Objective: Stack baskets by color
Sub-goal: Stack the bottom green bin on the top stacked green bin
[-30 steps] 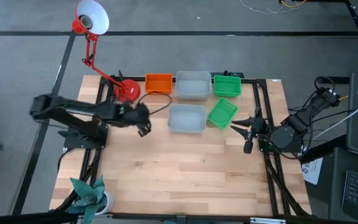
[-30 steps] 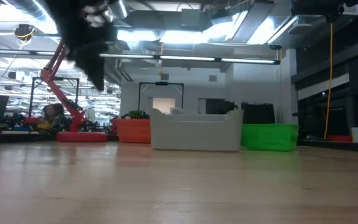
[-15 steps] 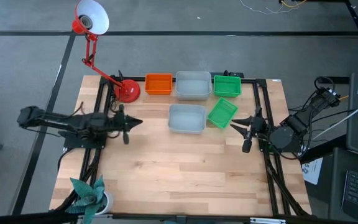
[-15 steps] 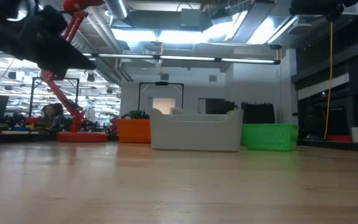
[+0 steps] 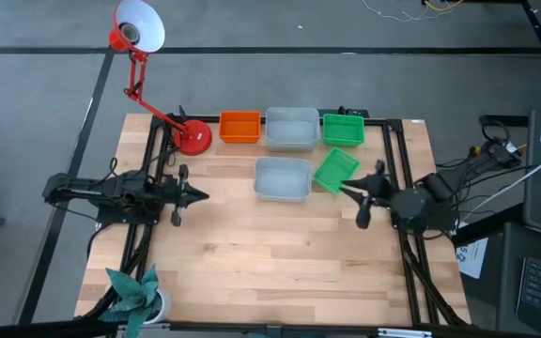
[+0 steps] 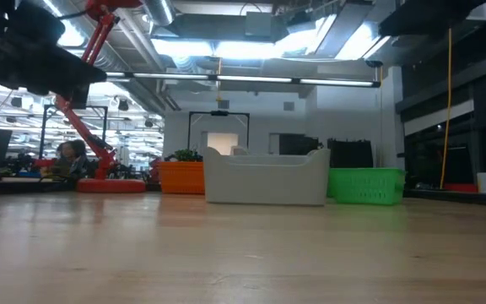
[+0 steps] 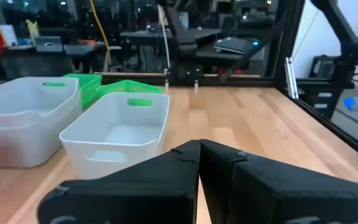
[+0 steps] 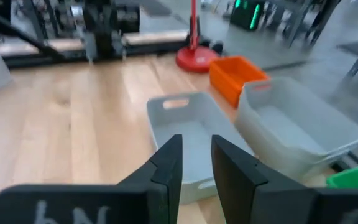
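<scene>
Along the table's far edge stand an orange basket (image 5: 239, 127), a pale grey basket (image 5: 290, 129) and a green basket (image 5: 343, 130). In front of them a second grey basket (image 5: 282, 177) sits flat on the table. A second green basket (image 5: 335, 170) lies beside it, turned askew. My left gripper (image 5: 195, 195) is shut and points level from the table's left side, well short of the near grey basket (image 7: 120, 127). My right gripper (image 5: 346, 189) is open with nothing between its fingers (image 8: 196, 152). It hovers just right of the askew green basket, pointing at the near grey basket (image 8: 185, 134).
A red desk lamp stands with its round base (image 5: 193, 137) at the far left, next to the orange basket. A green potted plant stands at the near left corner. The near half of the table (image 5: 270, 263) is bare wood.
My left gripper has drawn back from beside the near grey basket toward the table's left edge. It has risen slightly and tipped from pointing downward to level, staying shut. My right gripper has shifted slightly toward the table's left, closer to the askew green basket. The baskets have not moved.
</scene>
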`<control>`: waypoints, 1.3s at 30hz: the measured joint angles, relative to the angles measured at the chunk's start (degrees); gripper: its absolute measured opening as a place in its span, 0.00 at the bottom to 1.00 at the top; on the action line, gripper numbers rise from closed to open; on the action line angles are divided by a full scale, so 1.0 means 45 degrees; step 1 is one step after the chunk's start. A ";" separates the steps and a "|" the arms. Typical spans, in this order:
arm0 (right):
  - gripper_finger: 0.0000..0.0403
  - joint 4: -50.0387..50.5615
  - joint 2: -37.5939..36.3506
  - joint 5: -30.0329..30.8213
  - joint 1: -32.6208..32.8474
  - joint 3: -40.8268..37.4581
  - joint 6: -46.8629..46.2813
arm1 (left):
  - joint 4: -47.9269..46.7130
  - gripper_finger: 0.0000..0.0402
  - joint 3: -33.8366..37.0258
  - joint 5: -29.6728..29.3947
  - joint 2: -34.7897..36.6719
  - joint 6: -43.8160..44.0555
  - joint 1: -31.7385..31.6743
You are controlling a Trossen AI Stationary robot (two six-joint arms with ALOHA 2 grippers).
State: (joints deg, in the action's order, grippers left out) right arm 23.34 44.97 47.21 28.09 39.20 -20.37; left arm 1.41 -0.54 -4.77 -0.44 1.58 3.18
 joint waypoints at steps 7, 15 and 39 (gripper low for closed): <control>0.21 0.0013 0.0607 -0.1577 -0.2149 0.0000 0.0591 | -0.0010 0.00 0.0000 -0.0036 -0.0336 -0.0373 -0.0276; 0.21 0.0001 0.0648 -0.1181 -0.2719 0.0000 0.1931 | -0.0015 0.00 0.0000 -0.0041 -0.0336 -0.0480 -0.0276; 0.49 0.3001 0.3164 -0.4574 -0.2714 0.0000 0.0735 | -0.0024 0.00 0.0000 -0.0047 -0.0341 -0.0489 -0.0276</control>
State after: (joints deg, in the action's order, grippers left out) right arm 36.85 59.20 26.63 15.88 39.20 -17.06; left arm 1.30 -0.54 -4.98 -1.98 -0.62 1.93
